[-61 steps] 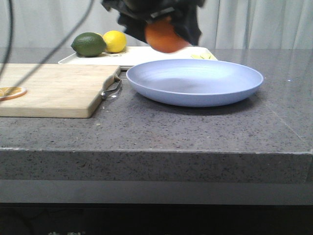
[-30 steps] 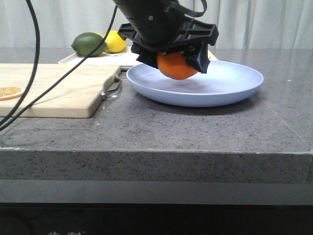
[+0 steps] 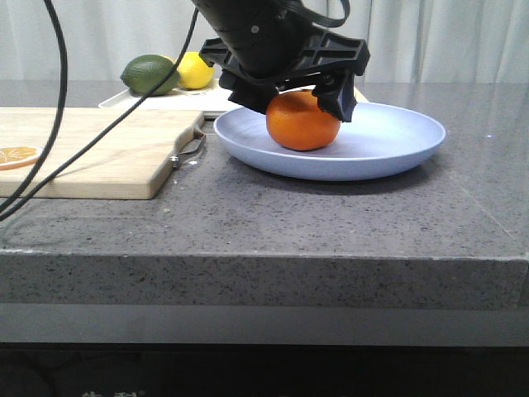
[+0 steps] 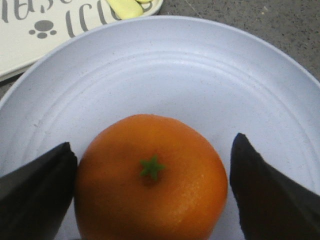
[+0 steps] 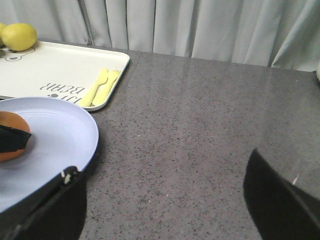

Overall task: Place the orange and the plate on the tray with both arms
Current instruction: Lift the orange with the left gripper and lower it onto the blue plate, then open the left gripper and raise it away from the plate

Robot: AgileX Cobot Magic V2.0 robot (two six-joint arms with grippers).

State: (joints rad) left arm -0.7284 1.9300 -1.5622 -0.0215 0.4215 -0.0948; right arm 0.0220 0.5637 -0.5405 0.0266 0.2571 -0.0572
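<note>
The orange (image 3: 302, 121) rests in the middle of the lavender-blue plate (image 3: 388, 141) on the dark counter. My left gripper (image 3: 293, 99) hangs right over it, open, with its fingers (image 4: 35, 185) on either side of the orange (image 4: 150, 177) and a gap showing at one side. The plate's ridged rim (image 4: 200, 75) shows all around the fruit. The cream tray (image 3: 223, 93) lies just behind the plate and shows in the right wrist view (image 5: 55, 67). My right gripper (image 5: 165, 200) is open and empty over bare counter, beside the plate's right edge (image 5: 55, 130).
A wooden cutting board (image 3: 83, 149) with an orange slice (image 3: 16, 155) lies left of the plate. An avocado (image 3: 150, 74) and a lemon (image 3: 194, 69) sit on the tray's far left, yellow cutlery (image 5: 100, 87) at its right end. Black cables (image 3: 58, 83) hang at the left.
The left gripper brought the orange down onto the plate and opened; the orange now sits on the plate.
</note>
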